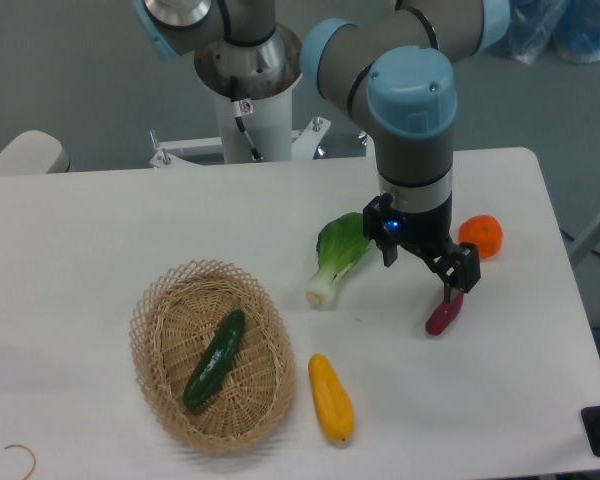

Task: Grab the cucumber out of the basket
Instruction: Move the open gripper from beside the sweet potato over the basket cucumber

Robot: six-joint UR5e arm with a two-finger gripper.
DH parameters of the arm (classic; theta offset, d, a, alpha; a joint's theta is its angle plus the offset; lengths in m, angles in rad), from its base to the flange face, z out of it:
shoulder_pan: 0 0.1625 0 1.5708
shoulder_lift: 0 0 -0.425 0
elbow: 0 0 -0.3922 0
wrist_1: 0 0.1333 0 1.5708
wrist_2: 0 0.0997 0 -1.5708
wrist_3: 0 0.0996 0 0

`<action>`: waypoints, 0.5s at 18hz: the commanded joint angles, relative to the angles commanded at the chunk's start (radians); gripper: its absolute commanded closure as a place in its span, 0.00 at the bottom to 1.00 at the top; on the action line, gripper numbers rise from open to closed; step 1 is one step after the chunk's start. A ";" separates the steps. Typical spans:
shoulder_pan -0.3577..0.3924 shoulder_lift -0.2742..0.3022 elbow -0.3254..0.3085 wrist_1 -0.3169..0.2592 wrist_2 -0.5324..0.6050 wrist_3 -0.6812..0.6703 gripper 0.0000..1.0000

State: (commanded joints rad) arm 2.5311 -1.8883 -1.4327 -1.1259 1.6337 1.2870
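Note:
The dark green cucumber (215,358) lies diagonally inside the oval wicker basket (158,385) at the front left of the table. My gripper (426,268) hangs far to the right of the basket, between the bok choy and the eggplant. Its jaws stand wide apart with nothing between them. One fingertip (457,287) is just over the upper end of the small purple eggplant (442,317); I cannot tell whether it touches it.
A bok choy (336,258) lies left of the gripper. An orange (481,236) sits to its right. A yellow squash (332,398) lies just right of the basket. The table's front edge runs close below the basket.

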 joint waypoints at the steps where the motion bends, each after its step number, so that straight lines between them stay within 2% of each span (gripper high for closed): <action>1: 0.000 0.002 -0.002 0.002 0.006 0.002 0.00; 7: -0.040 0.000 -0.018 -0.002 -0.003 -0.011 0.00; 9: -0.070 -0.005 -0.035 0.005 -0.005 -0.105 0.00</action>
State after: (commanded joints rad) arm 2.4606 -1.8929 -1.4680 -1.1214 1.6291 1.1817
